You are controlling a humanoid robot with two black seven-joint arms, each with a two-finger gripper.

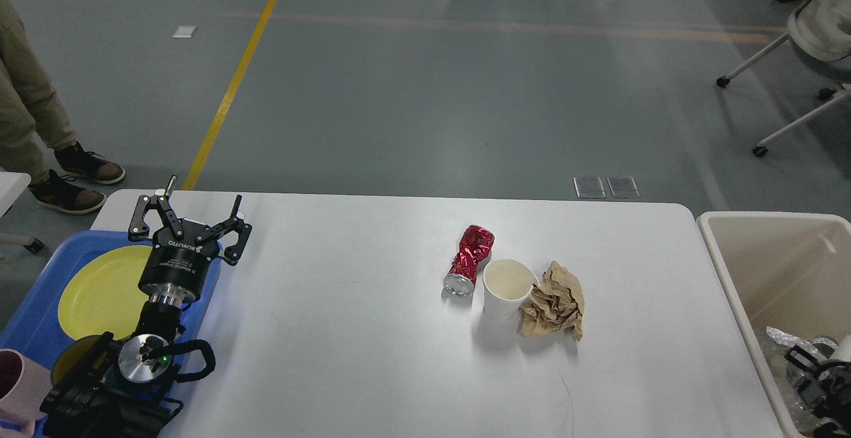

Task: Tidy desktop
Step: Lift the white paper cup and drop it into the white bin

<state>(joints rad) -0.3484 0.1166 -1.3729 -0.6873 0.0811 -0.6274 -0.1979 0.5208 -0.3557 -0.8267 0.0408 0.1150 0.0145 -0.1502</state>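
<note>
The white desktop (372, 358) holds three items near its middle: a crushed red can (469, 260) lying on its side, an upright white paper cup (506, 288) right of it, and a crumpled brown paper (553, 302) touching the cup's right side. My left gripper (203, 193) is open and empty, held above the desktop's far left corner beside the blue tray. My right gripper (815, 375) is low inside the beige bin at the bottom right. It is dark and partly cut off, so its fingers cannot be told apart.
A blue tray (40, 322) at the left edge holds a yellow plate (100, 295); a pink cup (18, 385) stands at its near end. The beige bin (731, 278) right of the table holds crinkled silvery wrap (784, 341). A person's legs (26, 112) stand at far left.
</note>
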